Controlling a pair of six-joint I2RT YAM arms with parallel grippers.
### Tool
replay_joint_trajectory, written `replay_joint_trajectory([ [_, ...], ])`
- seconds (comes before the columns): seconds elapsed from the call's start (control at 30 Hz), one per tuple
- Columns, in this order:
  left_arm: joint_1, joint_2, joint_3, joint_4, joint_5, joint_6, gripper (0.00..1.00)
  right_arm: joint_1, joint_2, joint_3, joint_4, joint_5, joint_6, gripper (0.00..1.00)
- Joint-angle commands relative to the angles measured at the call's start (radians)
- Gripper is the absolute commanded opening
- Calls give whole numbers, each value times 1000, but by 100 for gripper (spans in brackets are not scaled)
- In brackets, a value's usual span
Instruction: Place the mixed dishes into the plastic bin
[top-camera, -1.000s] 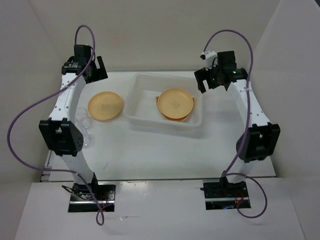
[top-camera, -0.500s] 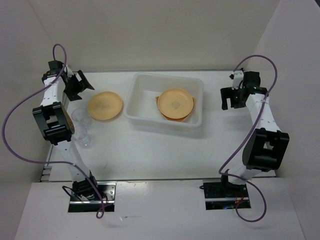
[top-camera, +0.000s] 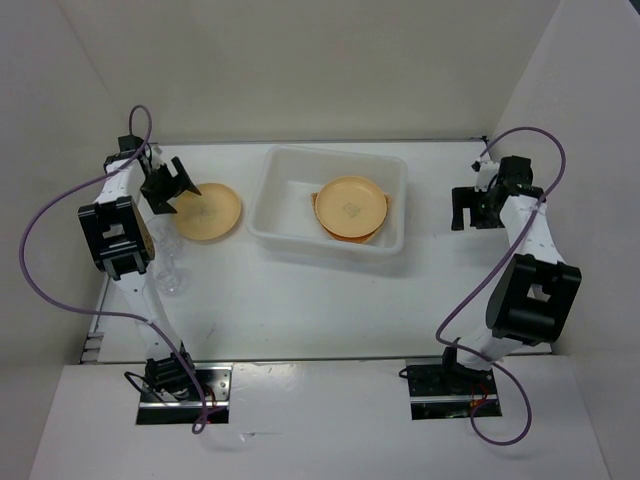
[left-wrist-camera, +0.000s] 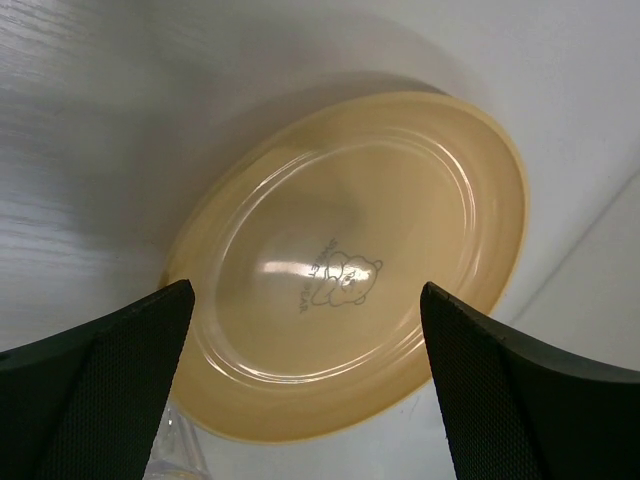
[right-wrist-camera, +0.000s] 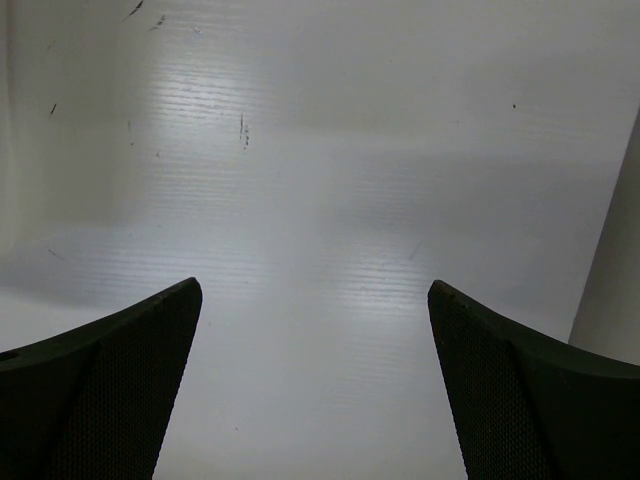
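Cups stand nearest, at 7 o'clock of the loose plate. My left pincer, spread wide and empty, has just swung in over the plate's rim, so I judge its pickup comes next. My right pincer, also spread, has backed off to 3 o'clock of the bin, where what look like two stacked plates already lie.

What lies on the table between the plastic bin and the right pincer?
Nothing. In the top external view the white table between the plastic bin and the right pincer is bare; the right wrist view also shows only table.
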Motion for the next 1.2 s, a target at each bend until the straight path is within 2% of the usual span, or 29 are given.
replay_joint_trajectory([
  [0.0,6,-2,-7,8,-44,37,100,-7,-47,-1,29,-31,-3,98],
  [0.53,6,-147,2,99,-21,1,100,-7,-29,-65,29,-69,-3,98],
  [0.87,15,-105,2,47,-156,-6,100,-7,-29,-93,38,-78,-3,98],
  [1.17,34,-39,5,47,-92,4,100,-7,-29,-93,29,-87,-3,98],
])
